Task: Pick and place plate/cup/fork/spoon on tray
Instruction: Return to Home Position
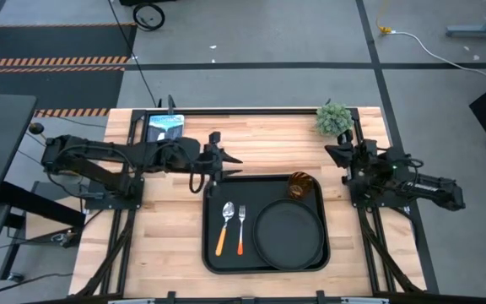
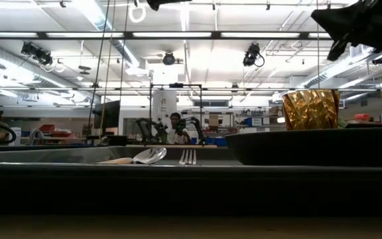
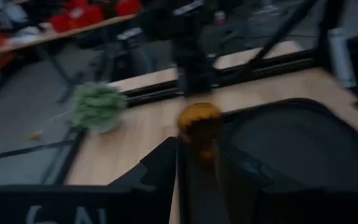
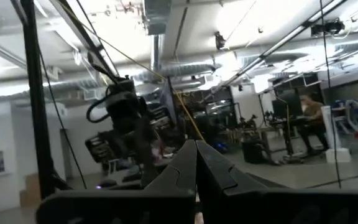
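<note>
The black tray lies at the table's middle near side. On it rest the round black plate at the right, the amber cup upright in the far right corner, and the spoon and the fork side by side at the left. The cup, spoon bowl and fork tines also show in the low view. My left gripper hovers just beyond the tray's far left corner, slightly open and empty. My right gripper hovers beyond the tray's far right corner, shut and empty.
A small green plant stands at the table's far right, close to my right gripper. A flat object with a blue picture lies at the far left. Bare wood lies left and right of the tray. A person sits far behind the table.
</note>
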Robot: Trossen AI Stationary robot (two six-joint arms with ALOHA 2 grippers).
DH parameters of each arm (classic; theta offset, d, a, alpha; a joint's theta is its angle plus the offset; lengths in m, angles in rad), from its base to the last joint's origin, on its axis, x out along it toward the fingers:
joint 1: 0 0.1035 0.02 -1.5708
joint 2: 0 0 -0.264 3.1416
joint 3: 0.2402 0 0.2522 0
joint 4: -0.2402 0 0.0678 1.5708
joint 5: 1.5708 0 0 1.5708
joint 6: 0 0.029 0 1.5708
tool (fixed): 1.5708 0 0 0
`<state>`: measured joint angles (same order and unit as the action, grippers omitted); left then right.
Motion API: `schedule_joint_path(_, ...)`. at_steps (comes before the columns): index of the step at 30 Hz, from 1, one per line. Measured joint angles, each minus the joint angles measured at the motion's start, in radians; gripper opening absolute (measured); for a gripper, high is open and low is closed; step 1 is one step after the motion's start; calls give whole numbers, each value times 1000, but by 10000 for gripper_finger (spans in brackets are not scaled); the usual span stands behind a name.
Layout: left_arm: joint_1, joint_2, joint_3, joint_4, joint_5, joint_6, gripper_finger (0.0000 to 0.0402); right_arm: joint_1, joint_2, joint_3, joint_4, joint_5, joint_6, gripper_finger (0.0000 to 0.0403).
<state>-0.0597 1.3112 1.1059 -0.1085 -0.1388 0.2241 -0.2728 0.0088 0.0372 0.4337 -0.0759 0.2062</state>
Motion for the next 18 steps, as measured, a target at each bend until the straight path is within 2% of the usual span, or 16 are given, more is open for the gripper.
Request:
schedule_joint_path(4, -31, -36, -64, 75, 95, -29, 117, 3, -5, 0, -56, 42, -24, 5)
schedule_joint_path(9, -71, -98, -212, 252, 103, -79, 117, 3, -2, -31, -90, 84, -15, 5)
schedule_joint_path(18, -98, -288, -370, 203, 110, -140, 117, 3, 9, -31, -95, 162, 3, 14)
